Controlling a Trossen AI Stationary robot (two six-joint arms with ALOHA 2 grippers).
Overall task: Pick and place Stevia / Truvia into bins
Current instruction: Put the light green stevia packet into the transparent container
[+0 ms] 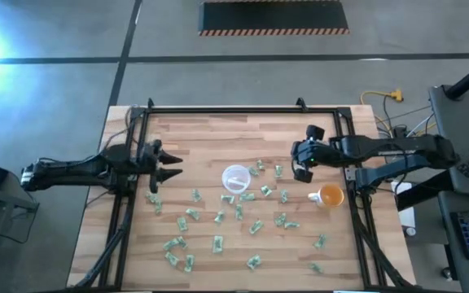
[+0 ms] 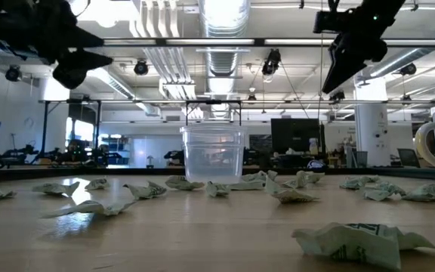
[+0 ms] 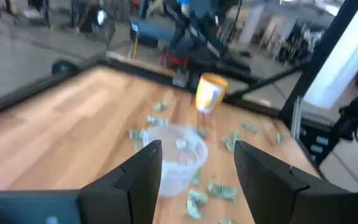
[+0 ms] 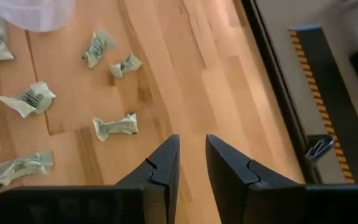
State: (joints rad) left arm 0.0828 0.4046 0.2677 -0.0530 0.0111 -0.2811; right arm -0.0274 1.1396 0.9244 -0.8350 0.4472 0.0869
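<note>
Both claws empty above the counter

Our left claw (image 1: 172,167) gapes; our right claw (image 4: 191,163) is narrowed (nothing held); crumpled packets (image 4: 115,126) may slip, or the light cup (image 1: 235,179) tip.

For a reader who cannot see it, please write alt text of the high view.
A translucent white cup stands mid-table among many scattered green-and-white sweetener packets. The left gripper, open, hovers at the table's left; the right gripper, empty, hovers right of the cup, beside an orange cup.
</note>
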